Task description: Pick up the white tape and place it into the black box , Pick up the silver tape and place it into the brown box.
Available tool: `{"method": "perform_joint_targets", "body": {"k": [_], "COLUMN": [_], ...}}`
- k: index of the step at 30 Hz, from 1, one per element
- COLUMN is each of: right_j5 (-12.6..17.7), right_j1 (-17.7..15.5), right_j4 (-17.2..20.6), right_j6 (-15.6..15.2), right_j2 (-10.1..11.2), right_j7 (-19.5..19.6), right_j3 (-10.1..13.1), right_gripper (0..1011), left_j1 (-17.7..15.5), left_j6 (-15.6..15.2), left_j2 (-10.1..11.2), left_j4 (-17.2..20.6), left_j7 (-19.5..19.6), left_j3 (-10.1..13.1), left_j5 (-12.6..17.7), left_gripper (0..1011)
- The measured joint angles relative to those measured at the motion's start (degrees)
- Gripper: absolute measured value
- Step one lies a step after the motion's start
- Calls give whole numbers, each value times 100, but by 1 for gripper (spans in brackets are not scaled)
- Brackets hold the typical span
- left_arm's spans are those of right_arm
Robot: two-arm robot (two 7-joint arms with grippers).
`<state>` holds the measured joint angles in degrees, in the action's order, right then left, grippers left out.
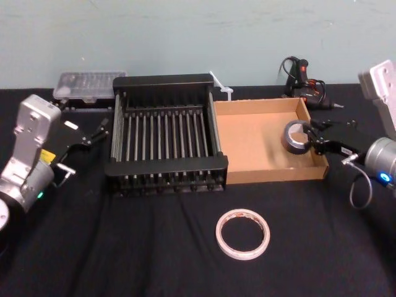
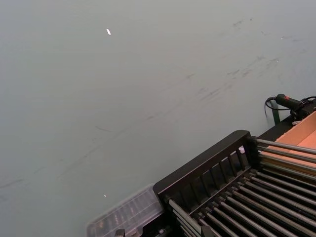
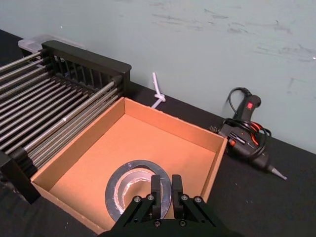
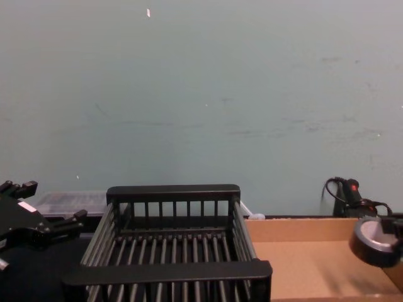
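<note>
Two pincers we see: right pincer (image 1: 311, 133) clamps the silver tape (image 1: 294, 137) over the brown box (image 1: 272, 175), left pincer (image 1: 94, 132) gapes beside the black box (image 1: 167, 81)

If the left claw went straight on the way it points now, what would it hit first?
Probably the room's wall at the back: the left claw aims at it, though depth is unclear.

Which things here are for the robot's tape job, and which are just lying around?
For the job: white tape on the table; silver tape, held by the right gripper over the brown box; black box; left gripper, open beside the black box.

Just lying about: clear plastic case, glue gun, white plastic tie, all at the back.
</note>
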<state>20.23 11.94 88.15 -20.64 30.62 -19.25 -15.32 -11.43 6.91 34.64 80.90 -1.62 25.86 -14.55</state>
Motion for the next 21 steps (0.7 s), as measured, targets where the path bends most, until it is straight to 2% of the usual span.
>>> {"method": "perform_joint_targets", "body": {"k": [4, 21], "right_j5": [-74, -60], "right_j1": [133, 103], "right_j4": [-161, -121], "right_j6": [49, 49], "right_j2": [-94, -69], "right_j7": [-26, -26], "right_j3": [-63, -49], "right_gripper": [134, 134], "left_j1": [0, 0], "left_j6": [0, 0], "left_j2": [1, 0], "left_j4": [0, 0], "left_j7": [0, 0], "left_j3": [0, 0], "left_j5": [0, 0], "left_gripper": [1001, 1001]}}
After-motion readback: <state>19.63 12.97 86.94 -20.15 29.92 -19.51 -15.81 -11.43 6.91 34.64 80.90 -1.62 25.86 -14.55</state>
